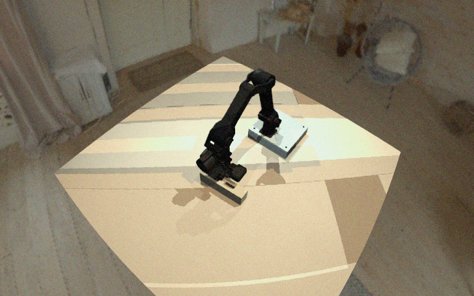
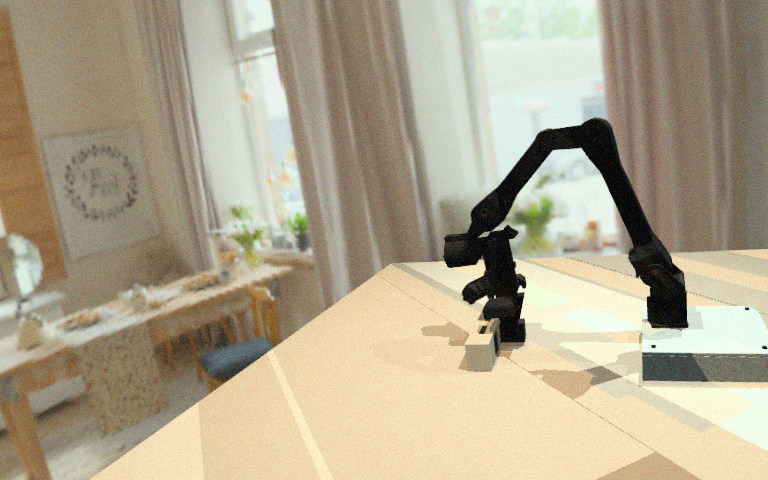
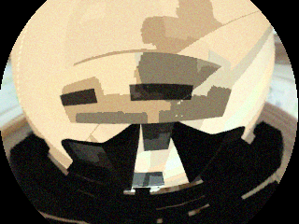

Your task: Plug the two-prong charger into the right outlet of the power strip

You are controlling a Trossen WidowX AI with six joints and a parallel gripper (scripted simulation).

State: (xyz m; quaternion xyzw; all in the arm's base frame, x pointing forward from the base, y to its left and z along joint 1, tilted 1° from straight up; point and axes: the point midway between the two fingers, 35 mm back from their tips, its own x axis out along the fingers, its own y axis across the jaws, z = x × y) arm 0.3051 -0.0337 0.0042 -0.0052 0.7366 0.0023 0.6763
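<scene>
The beige power strip (image 1: 220,190) (image 2: 480,352) (image 3: 117,105) stands on the table with two dark slots visible in the wrist view, one left and one nearer the middle. The small dark charger (image 3: 158,140) lies between the fingertips, against the strip's near side below the middle slot; its prongs are hidden. My gripper (image 1: 228,173) (image 2: 512,331) (image 3: 153,122) is low at the strip's robot-facing side. Its fingers are slightly open around the charger, with a thin gap showing at the tips. The top and exterior views hide the charger behind the gripper.
The arm's pale base plate (image 1: 291,125) (image 2: 713,333) stands behind the strip, on the robot's side. The tabletop (image 1: 244,244) (image 2: 368,413) carries patches of light and shadow. The strip's left end in the top view lies partly under the arm's wrist.
</scene>
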